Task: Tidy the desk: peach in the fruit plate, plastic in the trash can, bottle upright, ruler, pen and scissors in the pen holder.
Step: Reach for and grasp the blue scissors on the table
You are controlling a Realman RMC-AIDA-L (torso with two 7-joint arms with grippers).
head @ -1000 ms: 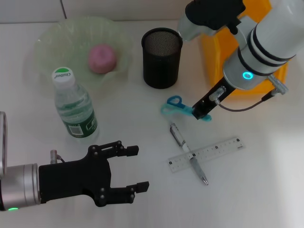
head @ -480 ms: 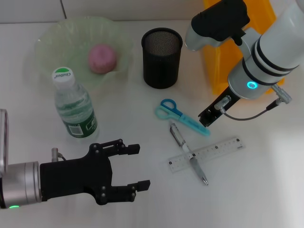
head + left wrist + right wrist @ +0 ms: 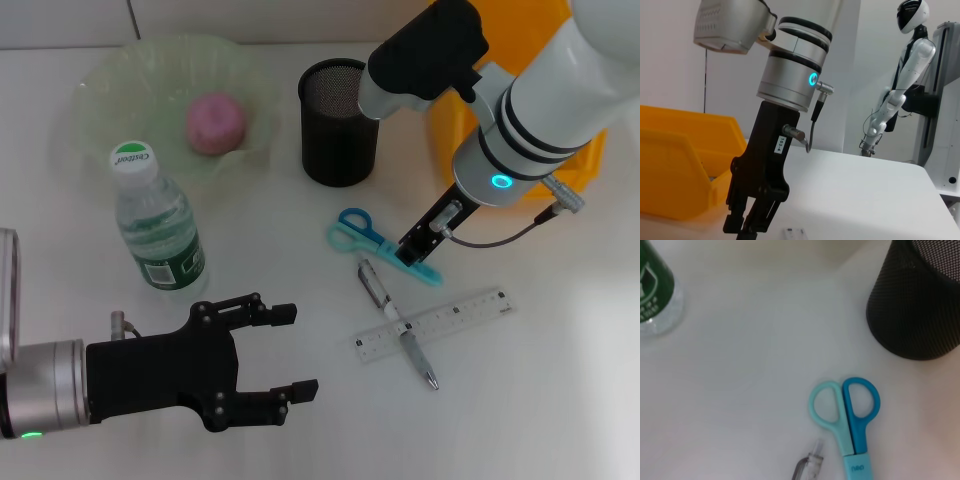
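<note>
Scissors (image 3: 372,238) lie flat on the desk (image 3: 560,380), blade cover directly under the right gripper (image 3: 414,251), handle loops pointing away towards the pen holder (image 3: 340,122). These fingers are only slightly open. The pen (image 3: 397,323) lies just beside the handle loops, crossing the ruler (image 3: 436,324) a little further out. We judge the main risk to be a descent that catches only the thin cover, which could pivot or slide into the pen. The left gripper (image 3: 290,352) hangs well apart, fingers spread and empty, near the upright bottle (image 3: 155,220).

Count: one scissors, one pen, one ruler, one pen holder, one bottle, one peach (image 3: 215,122) already in one fruit plate (image 3: 110,80), one trash can (image 3: 520,60)
</note>
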